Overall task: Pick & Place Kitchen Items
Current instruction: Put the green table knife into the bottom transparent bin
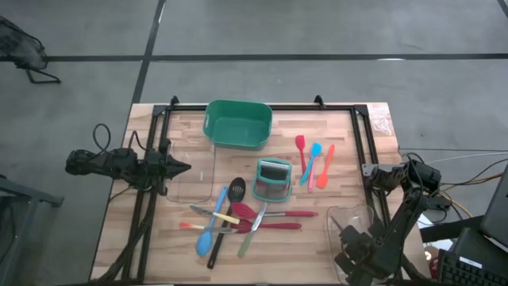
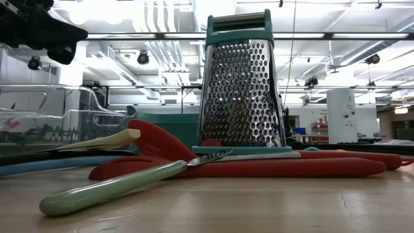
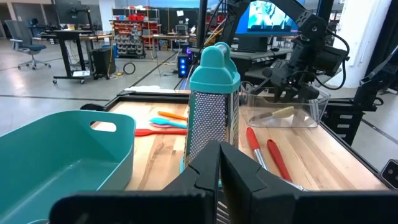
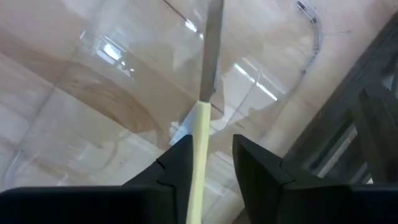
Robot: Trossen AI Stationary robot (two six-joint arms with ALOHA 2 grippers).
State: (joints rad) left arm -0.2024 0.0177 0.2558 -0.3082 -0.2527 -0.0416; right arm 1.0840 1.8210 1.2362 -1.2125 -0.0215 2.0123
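My right gripper points down into a clear tray at the table's near right, its fingers open. A pale-handled knife lies between them, its blade reaching ahead over the tray floor. In the left wrist view the pale handle lies low in that tray under the gripper. More utensils lie heaped near the table's middle: red spoons, a blue spoon, a black slotted spoon, a green-handled knife. Four small spatulas lie farther right. My left gripper waits shut at the left. My right gripper has the knife's pale handle between its open fingers, close beside one finger and apart from the other. Whether that finger touches the handle, I cannot tell. The fingers come from above and the knife runs forward between them.
A teal-framed box grater stands upright at the middle, next to the heap. A green tub sits at the far side. A second clear tray lies in front of my left gripper. Black frame rails border the tabletop.
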